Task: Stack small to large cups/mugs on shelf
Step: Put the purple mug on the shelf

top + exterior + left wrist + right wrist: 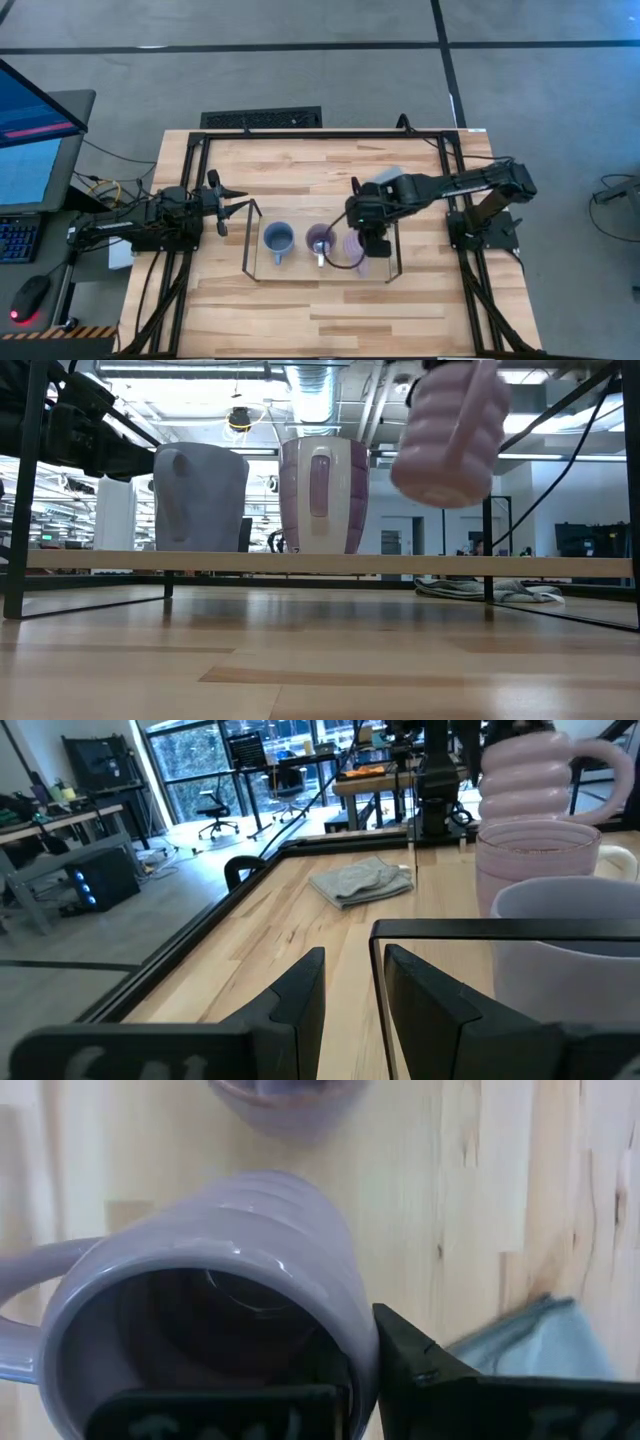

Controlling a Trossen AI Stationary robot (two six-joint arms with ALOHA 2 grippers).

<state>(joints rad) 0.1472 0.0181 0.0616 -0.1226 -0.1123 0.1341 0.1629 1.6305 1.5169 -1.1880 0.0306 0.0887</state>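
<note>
A blue-grey mug (pixel 200 498) and a lavender mug (pixel 322 495) stand upright, side by side, on the shelf's wood board (pixel 320 563). A second, ribbed lavender mug (pixel 450 435) hangs above the board's right part, with my right gripper (pixel 368 245) shut on it. From above, this held mug (pixel 355 250) sits just right of the standing lavender mug (pixel 320 240). My left gripper (pixel 225 205) waits open and level, just left of the shelf's wire end frame (pixel 247 240), holding nothing. My right gripper holds the ribbed mug by its rim (pixel 355 1365), on the side opposite the handle (pixel 20 1320). One finger is inside the mug and the other finger (pixel 420 1370) is outside the wall. The fingers come steeply from above. The mug hangs slightly tilted, clear of the board.
A crumpled grey cloth (pixel 362 880) lies on the table beyond the shelf's far right corner. A black metal frame (pixel 190 200) runs around the table's edges. Bare wood lies in front of the shelf (pixel 320 310).
</note>
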